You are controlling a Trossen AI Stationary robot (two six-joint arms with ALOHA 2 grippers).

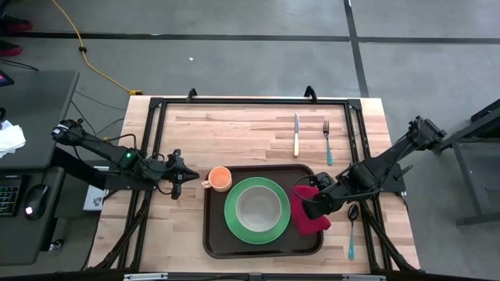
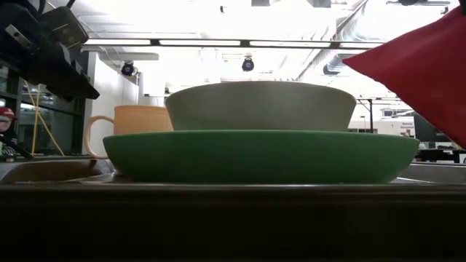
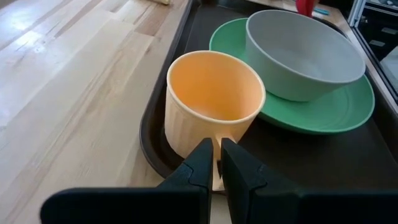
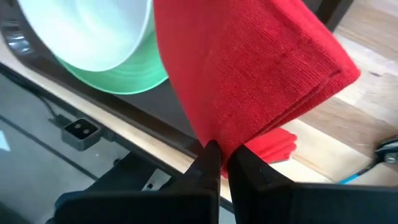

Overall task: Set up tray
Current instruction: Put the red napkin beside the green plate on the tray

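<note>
While the dark brown tray (image 1: 264, 248) lies at the near middle of the wooden worktop (image 1: 234, 129), already loaded with a green plate (image 1: 236, 222) and a grey bowl (image 1: 258, 208) on top of it, one item being handled. At the tray's left edge: orange cup (image 1: 220, 179), not held by the left gripper (image 3: 216, 163), jaws nearly closed but empty, short of and above that thin handle. Seen from the left wrist, cup base inside the tray's rim, only the handle reaching over it; not clear whether resting fully flat. At the tray's right side: red cloth napkin (image 1: 308, 212), folded, hanging from the fully closed right gripper (image 4: 224, 157), pinched at a corner, draped over the tray's right rim. Beyond the tray, on the bare wood: knife with a yellow handle (image 1: 297, 134) and fork with a teal handle (image 1: 327, 142), side by side; teal-handled spoon (image 1: 351, 231) just right of the tray, near the right arm.

Step in hand, by judgement: placing the napkin. Next move probably calls for lowering the napkin flat onto the free strip right of the plate. Cutlery not yet on the tray.
</note>
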